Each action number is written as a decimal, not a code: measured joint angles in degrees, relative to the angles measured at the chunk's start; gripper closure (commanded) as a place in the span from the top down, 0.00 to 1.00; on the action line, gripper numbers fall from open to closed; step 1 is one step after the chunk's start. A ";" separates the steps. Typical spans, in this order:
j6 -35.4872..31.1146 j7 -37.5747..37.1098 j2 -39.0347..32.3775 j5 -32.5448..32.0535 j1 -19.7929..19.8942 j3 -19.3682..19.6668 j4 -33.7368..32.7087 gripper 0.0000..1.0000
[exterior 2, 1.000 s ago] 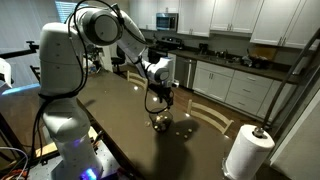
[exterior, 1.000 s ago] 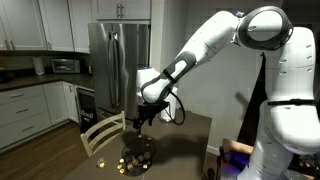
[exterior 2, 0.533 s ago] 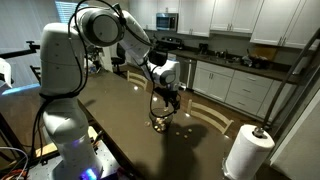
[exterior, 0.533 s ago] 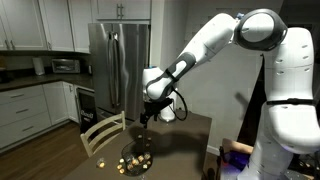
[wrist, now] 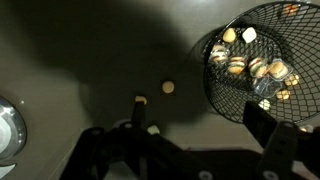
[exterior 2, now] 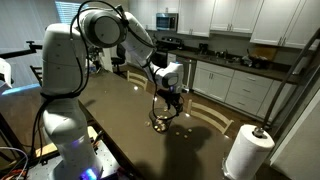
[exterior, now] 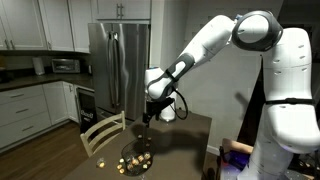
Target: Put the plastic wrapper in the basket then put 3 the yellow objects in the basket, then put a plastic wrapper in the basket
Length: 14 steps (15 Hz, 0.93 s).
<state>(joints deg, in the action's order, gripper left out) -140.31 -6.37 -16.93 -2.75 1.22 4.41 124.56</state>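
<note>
Pincer (exterior: 147, 119), wide and empty, hangs near the basket (wrist: 300, 40) holding yellow objects (wrist: 250, 68); other yellow pieces lie beside the basket on the worktop (wrist: 80, 60).

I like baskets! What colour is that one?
Black: a dark wire-mesh basket, clearest in the wrist view.

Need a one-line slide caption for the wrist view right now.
Open claw over dark table; basket at upper right holds several yellow pieces, several lie loose beside it.

Small pieces (wrist: 237, 66) lie in the basket (wrist: 228, 98); several pieces lie on the table (wrist: 80, 50) beside it.
</note>
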 measured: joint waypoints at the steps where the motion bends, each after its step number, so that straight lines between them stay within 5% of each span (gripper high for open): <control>1: -0.02 -0.01 -0.28 -1.29 -0.08 0.00 -0.06 1.00; 14: -0.71 8.22 -11.01 -5.89 2.68 1.08 -9.30 1.00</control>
<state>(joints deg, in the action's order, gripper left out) -141.02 1.85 -27.94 -8.65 3.90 5.49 115.26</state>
